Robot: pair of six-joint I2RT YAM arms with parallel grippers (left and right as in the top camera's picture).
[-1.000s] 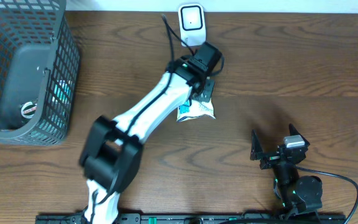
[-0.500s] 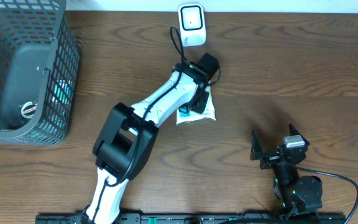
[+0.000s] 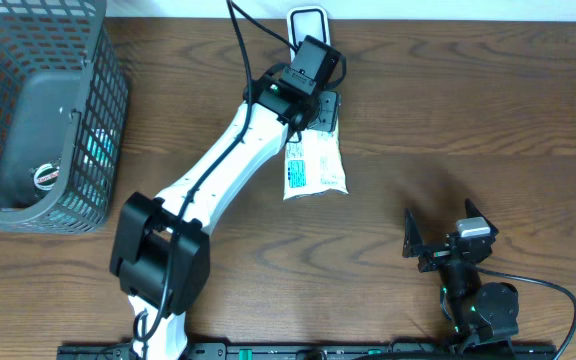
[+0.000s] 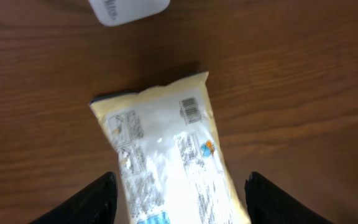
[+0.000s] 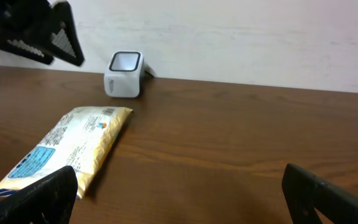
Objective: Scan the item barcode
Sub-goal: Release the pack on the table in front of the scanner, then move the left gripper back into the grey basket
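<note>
Four fingers [image 4: 98,199], one packet [image 4: 166,155], probable scanner [image 5: 125,74]

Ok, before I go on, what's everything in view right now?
white-and-yellow plastic snack packet: one, white and pale yellow, flat mid-table, barcode face up
white box-shaped barcode scanner: one, white, back edge beyond the packet
grey wire-mesh basket: one, grey, back left; small round item inside, unclear
brown wooden table: one, brown
left gripper: one, black, open above the packet
right gripper: one, black, open, front right, empty
</note>
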